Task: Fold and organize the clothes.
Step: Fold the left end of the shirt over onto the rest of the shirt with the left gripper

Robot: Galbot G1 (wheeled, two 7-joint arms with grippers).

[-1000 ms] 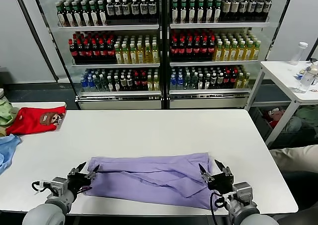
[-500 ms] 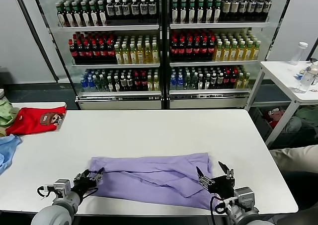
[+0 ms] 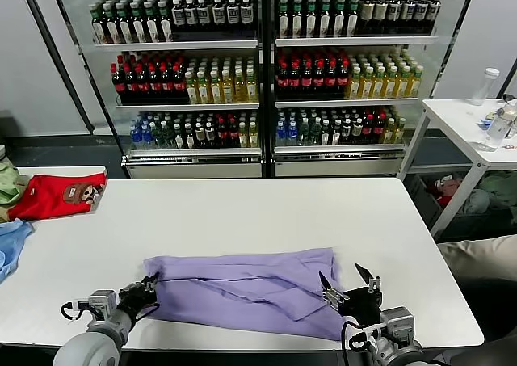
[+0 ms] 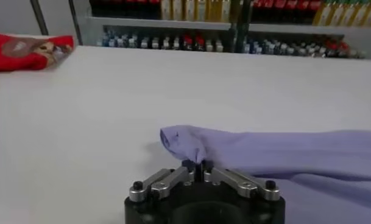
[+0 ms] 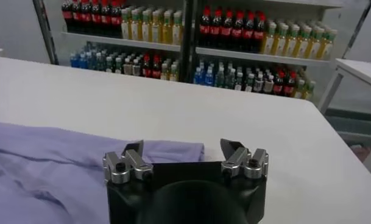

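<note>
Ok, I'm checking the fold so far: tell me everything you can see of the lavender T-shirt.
The lavender T-shirt is thin, soft-looking cloth, plain on the side showing, lying flat but creased in a wide band near the white table's front edge. Overlapping diagonal folds cross its middle. The left pincer is shut on its left end, pinching up a small peak. The right pincer is open at its right edge.

White table (image 3: 242,212) in front of me carries everything. Lavender T-shirt (image 3: 242,289) lies flat and crumpled on the table's near part, stretched sideways, touching the surface. Well apart from the T-shirt, at the table's far left corner, a red garment (image 3: 52,196) with a brown cartoon patch lies on the table. Light blue cloth (image 3: 11,245) sits on the left edge, just nearer than the red garment.
</note>
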